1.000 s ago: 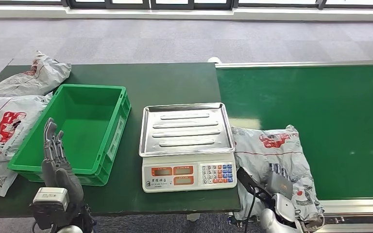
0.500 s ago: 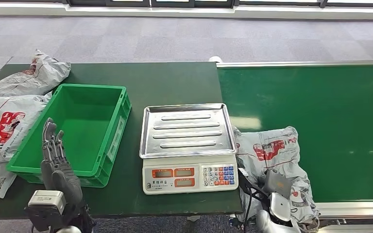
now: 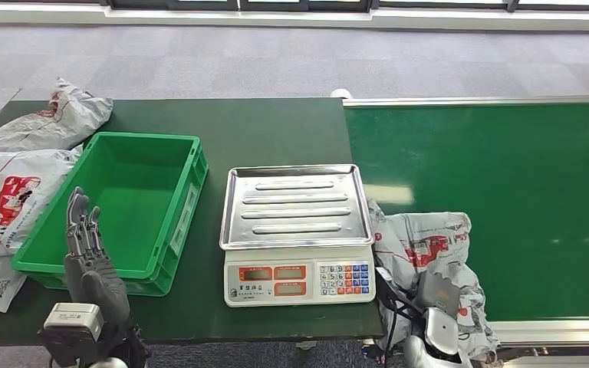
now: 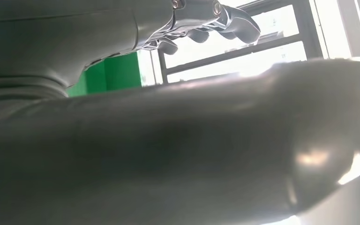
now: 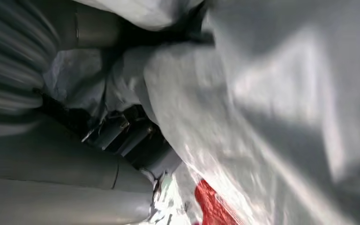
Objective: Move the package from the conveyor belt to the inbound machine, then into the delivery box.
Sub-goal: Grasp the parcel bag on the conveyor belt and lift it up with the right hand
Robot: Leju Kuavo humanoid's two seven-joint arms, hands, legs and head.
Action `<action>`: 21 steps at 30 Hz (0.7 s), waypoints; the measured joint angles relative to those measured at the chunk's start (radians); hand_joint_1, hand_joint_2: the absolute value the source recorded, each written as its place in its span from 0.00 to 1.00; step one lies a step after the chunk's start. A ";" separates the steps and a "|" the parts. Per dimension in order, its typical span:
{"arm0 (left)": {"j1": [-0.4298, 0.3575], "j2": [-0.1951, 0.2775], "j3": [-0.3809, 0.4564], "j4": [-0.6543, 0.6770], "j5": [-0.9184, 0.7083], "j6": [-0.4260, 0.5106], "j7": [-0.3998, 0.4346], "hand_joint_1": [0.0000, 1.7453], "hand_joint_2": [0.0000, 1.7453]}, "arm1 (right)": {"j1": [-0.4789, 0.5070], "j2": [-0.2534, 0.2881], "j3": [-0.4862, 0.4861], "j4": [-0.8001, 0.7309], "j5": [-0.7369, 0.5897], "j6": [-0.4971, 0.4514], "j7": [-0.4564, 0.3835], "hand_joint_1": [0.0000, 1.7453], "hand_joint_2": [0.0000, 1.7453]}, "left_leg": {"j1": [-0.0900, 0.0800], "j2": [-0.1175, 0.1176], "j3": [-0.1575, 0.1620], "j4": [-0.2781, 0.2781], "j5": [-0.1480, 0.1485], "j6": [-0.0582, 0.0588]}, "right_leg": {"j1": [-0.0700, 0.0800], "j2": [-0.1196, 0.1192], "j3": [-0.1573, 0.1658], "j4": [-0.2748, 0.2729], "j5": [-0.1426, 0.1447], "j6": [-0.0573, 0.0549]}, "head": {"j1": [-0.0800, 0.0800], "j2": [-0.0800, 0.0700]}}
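Head view | 1 package (image 3: 429,249) gripped, seemingly, by right hand (image 5: 126,140) | left hand (image 3: 86,249) released

Worktop (image 3: 276,126) sits left of conveyor belt (image 3: 506,153), edges touching. On worktop: crate (image 3: 115,211) at left, scale (image 3: 297,230) just right of it, near the belt. Three bags (image 3: 46,119) (image 3: 4,203) lie left of crate, one behind the other. Package (image 3: 429,245) on belt's near edge, touching scale's right side. Left hand (image 3: 88,253) in front of crate's near-left corner; right hand (image 3: 437,307) at package's near end.
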 joint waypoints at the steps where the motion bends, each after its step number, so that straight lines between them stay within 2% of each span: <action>1: 0.005 0.000 0.001 -0.001 0.000 0.000 -0.002 0.00 0.00 | 0.017 0.000 -0.009 -0.036 0.026 -0.005 0.013 1.00 1.00 | 0.000 -0.002 -0.001 0.000 0.000 0.000 | 0.000 -0.002 0.000 0.000 0.000 0.000 | 0.000 0.000; 6: 0.034 0.000 0.011 -0.012 0.001 -0.002 -0.016 0.00 0.00 | 0.105 -0.019 -0.068 -0.301 0.147 0.027 0.043 1.00 1.00 | -0.003 -0.009 -0.013 0.000 0.004 0.001 | -0.003 -0.007 -0.009 0.001 0.001 0.002 | 0.000 0.000; 12: 0.044 0.000 0.024 -0.012 0.017 -0.020 -0.045 0.00 0.00 | 0.148 -0.081 -0.089 -0.576 0.154 -0.023 0.032 1.00 1.00 | -0.005 -0.008 -0.019 0.000 0.004 0.001 | -0.004 -0.005 -0.016 0.001 0.002 0.003 | 0.000 0.000; 17: 0.038 0.000 0.026 -0.008 0.020 -0.034 -0.055 0.00 0.00 | 0.144 -0.132 -0.066 -0.748 0.153 -0.051 0.002 1.00 1.00 | -0.005 -0.007 -0.023 0.000 0.004 0.001 | -0.004 -0.005 -0.017 0.002 0.002 0.003 | 0.000 0.000; 21: 0.022 0.000 0.026 0.002 0.028 -0.035 -0.055 0.00 0.00 | 0.098 -0.165 -0.002 -0.792 0.148 -0.061 -0.027 1.00 1.00 | -0.005 -0.005 -0.022 0.000 0.005 0.002 | -0.004 -0.003 -0.018 0.002 0.003 0.003 | 0.000 0.000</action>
